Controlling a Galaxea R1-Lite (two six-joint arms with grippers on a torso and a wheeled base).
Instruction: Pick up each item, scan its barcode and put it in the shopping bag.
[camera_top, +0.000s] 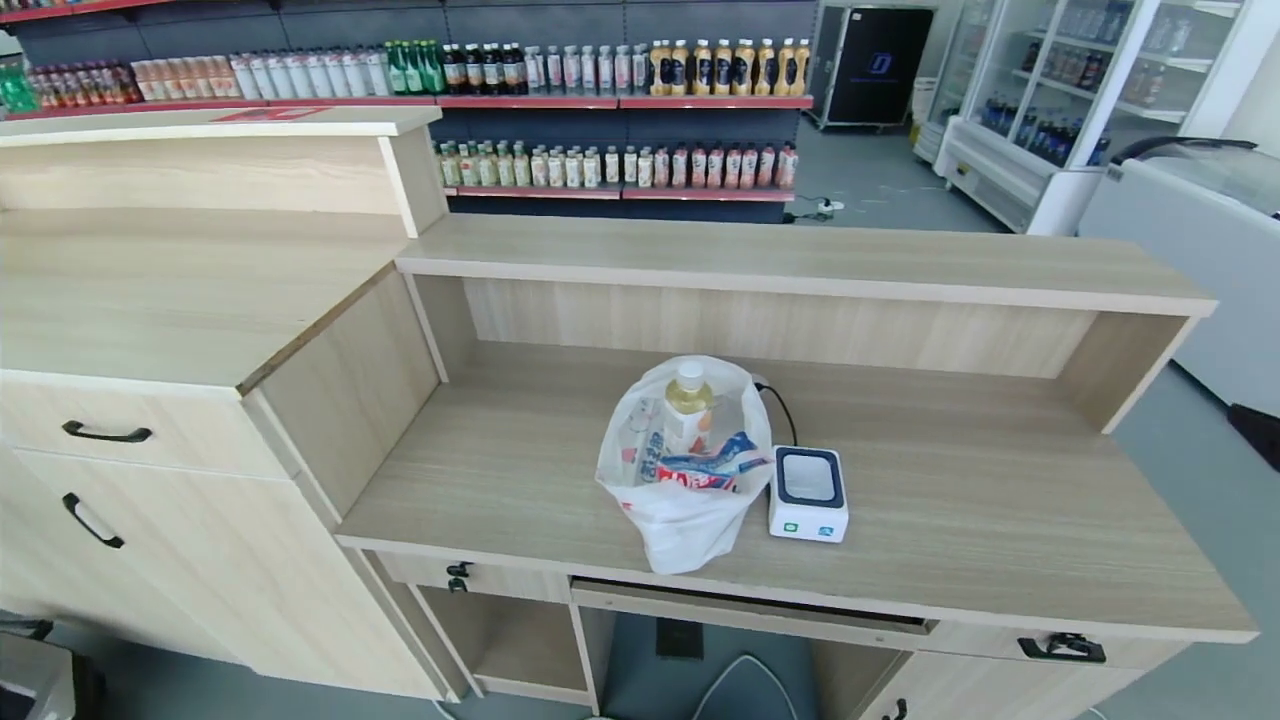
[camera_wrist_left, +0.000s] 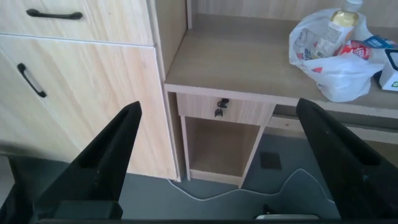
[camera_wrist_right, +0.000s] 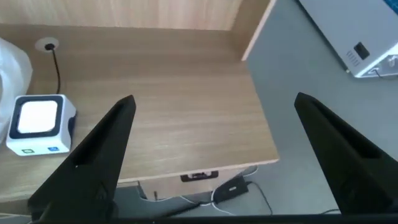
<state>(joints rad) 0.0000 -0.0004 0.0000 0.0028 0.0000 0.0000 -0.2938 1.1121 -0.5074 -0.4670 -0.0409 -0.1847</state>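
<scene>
While shopping bag (camera_top: 680, 500) sits just beside scanner (camera_top: 808, 492) | left fingers (camera_wrist_left: 102, 165) released | right fingers (camera_wrist_right: 93, 165) released

Print on shopping bag (camera_top: 685, 540) illegible, bottle (camera_top: 688, 402) label unreadable, scanner (camera_top: 808, 492) marks indistinct

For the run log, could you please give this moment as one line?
shopping bag: on counter, bottle and packet inside | scanner: right of bag | left pincer: open, empty | right pincer: open, empty
</scene>
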